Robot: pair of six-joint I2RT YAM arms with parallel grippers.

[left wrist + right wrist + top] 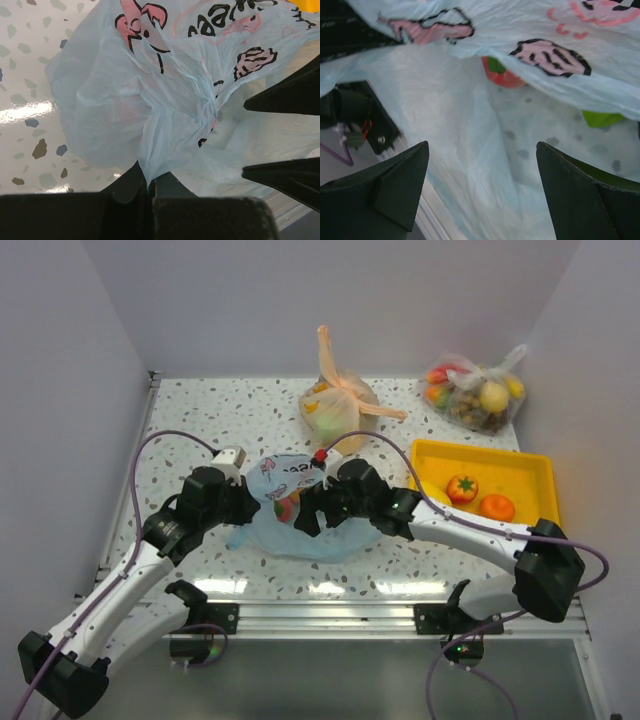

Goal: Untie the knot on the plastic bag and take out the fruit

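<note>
The light blue plastic bag (283, 472) with pink prints lies on the table between both grippers. My left gripper (256, 508) is shut on a pinched fold of its plastic (150, 150). My right gripper (306, 514) is open, its fingers (395, 185) spread over the bag's lower sheet (470, 130). Under a raised printed edge I see a red fruit with a green top (502, 75) and a green piece (600, 118) inside the bag. The red fruit also shows in the top view (285, 508). I cannot make out a tied knot; the plastic only gathers to a pucker (210, 102).
A yellow tray (480, 448) at the right holds a tomato (462, 487) and an orange (497, 506). An orange bag (340, 405) with tied handles stands at the back centre. A clear bag (478, 390) of fruit lies at the back right. Walls enclose the table.
</note>
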